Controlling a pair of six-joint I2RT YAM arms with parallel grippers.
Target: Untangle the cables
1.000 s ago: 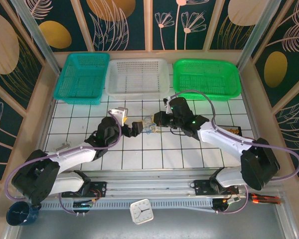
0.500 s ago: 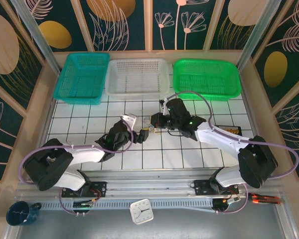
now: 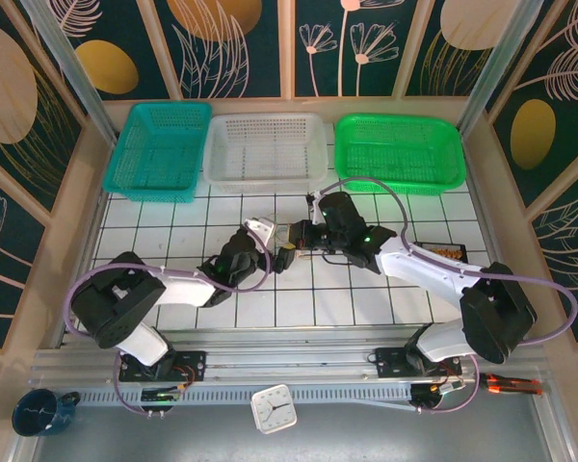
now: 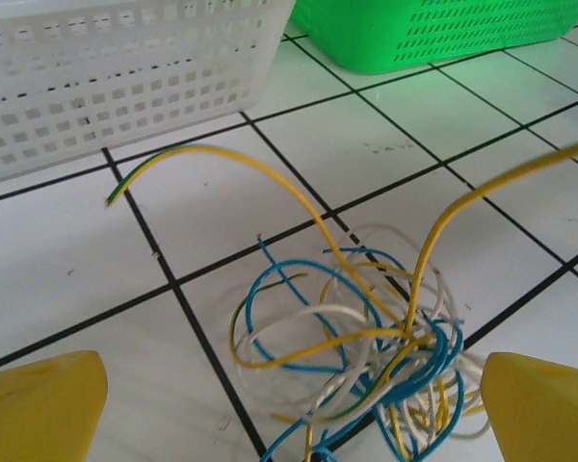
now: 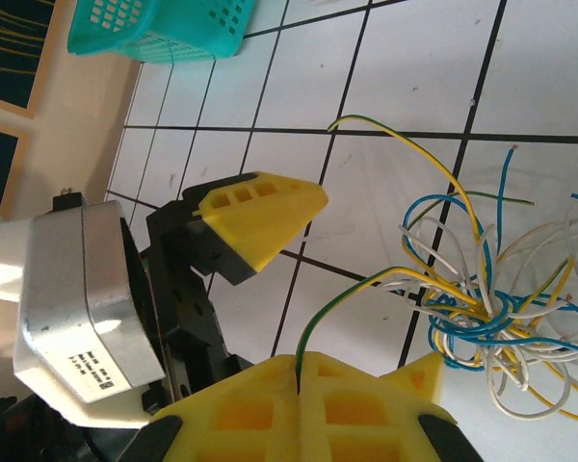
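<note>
White gridded tabletop [image 3: 154, 231], dark floral wall panels [image 3: 376, 48], pale wooden trim [image 3: 67, 207]

My left arm [image 3: 173, 287] and right arm [image 3: 433, 272] have white links and black joints, and a lilac cable [image 3: 364, 177] loops along each. My left end effector [image 3: 278, 256] and right end effector [image 3: 295, 234] both have yellow wedge-shaped fingers [image 5: 260, 217] with small square holes.
</note>
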